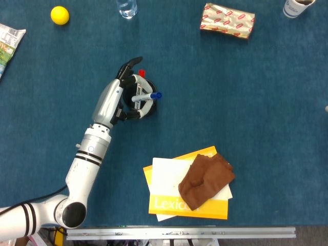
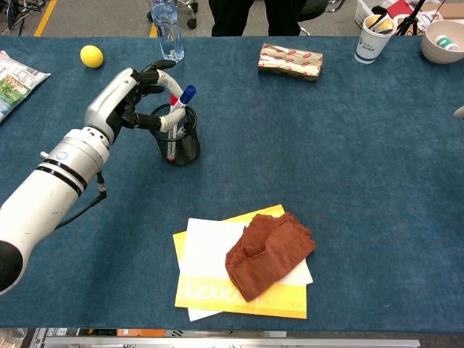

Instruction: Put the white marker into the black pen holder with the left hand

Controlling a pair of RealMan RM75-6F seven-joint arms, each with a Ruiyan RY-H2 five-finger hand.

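Observation:
The black mesh pen holder [image 1: 147,109] [image 2: 179,147] stands left of the table's middle, with a red marker [image 1: 142,73] [image 2: 170,142] upright inside it. My left hand [image 1: 114,98] [image 2: 125,97] hovers at the holder's left rim and pinches the white marker [image 1: 145,96] [image 2: 180,106]. The marker is tilted, its blue cap up and to the right, its lower end at the holder's mouth behind my fingers. Only a fingertip of my right hand shows, at the right edge.
A yellow ball [image 2: 91,56], a clear bottle [image 2: 165,29] and a snack bag [image 2: 16,72] sit at the back left. A wrapped packet [image 2: 291,59], a cup [image 2: 373,40] and a bowl [image 2: 444,40] stand at the back right. A brown cloth [image 2: 268,254] lies on a yellow book [image 2: 217,293] near the front.

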